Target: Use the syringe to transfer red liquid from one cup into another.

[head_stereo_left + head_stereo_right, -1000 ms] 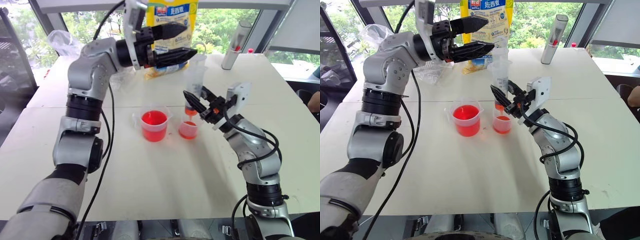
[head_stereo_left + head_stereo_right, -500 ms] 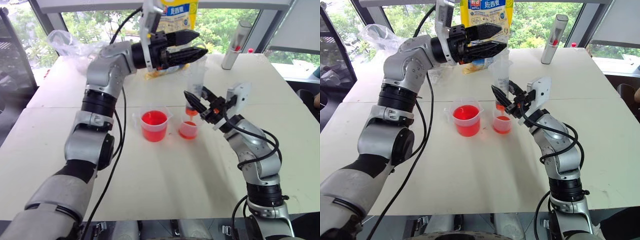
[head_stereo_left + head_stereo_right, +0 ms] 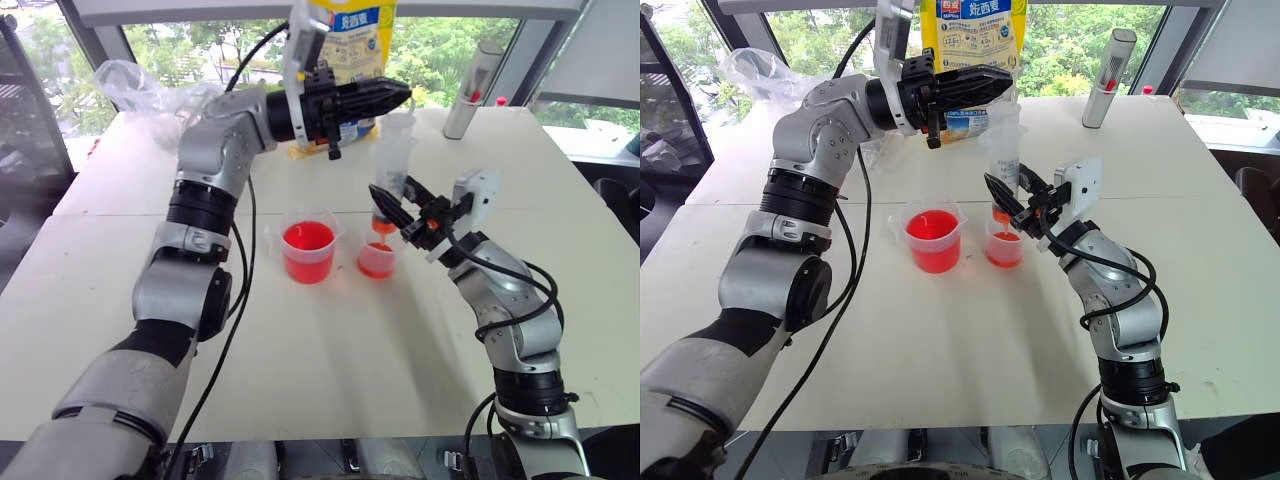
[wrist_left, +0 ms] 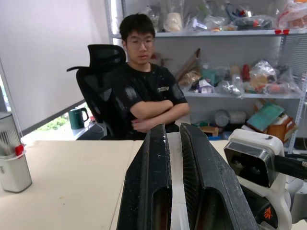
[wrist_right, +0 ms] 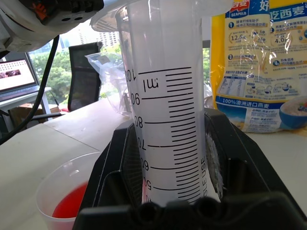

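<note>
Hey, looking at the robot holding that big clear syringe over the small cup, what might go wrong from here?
1. The right gripper clamps the clear graduated plastic syringe low on its barrel; pressing at the top from the left gripper may tilt it.
2. The small clear plastic cup beneath is light and could tip, spilling red liquid.
3. The larger handled beaker stands close and could be knocked.

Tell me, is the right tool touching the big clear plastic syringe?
Touching. In the right wrist view the right tool has its two black fingers pressed against both sides of the clear plastic syringe barrel.
</note>
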